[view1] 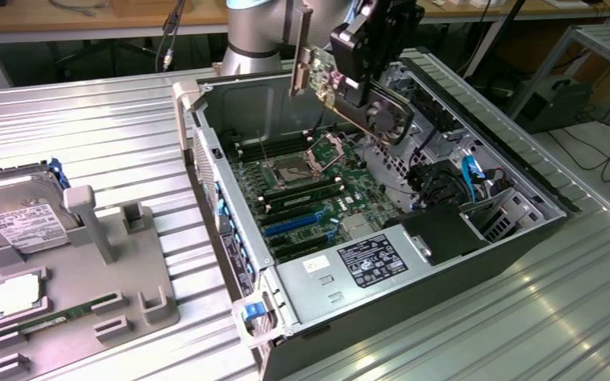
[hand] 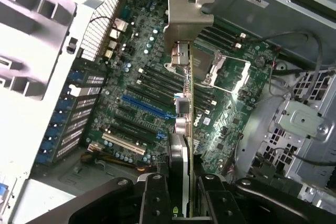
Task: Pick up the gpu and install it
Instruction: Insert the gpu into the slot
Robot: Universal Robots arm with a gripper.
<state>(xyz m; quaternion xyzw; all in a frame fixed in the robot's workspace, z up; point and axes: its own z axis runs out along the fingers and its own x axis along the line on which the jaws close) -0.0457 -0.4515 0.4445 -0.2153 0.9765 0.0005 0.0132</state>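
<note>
Claw: the claw (view1: 365, 86) (hand: 181, 195) is closed partway on the gpu, with a black finger on either flat face of the card.
Gpu: the gpu (view1: 387, 117) (hand: 185, 109) hangs tilted in the air over the open computer case (view1: 432, 313), clear of the board below.
Bracket end: the silver bracket (view1: 305, 57) (hand: 188, 22) points to the exterior view's left and is raised.
Fan face: it is turned toward the exterior camera.
Below the card: the motherboard (view1: 307, 189) (hand: 142, 85) with its blue slot (view1: 291, 223) (hand: 145, 107), which is unoccupied.
Beside the case: a grey holder (view1: 109, 278) on the ribbed metal worktop (view1: 93, 127), with a hard drive (view1: 17, 220) leaning in it.
</note>
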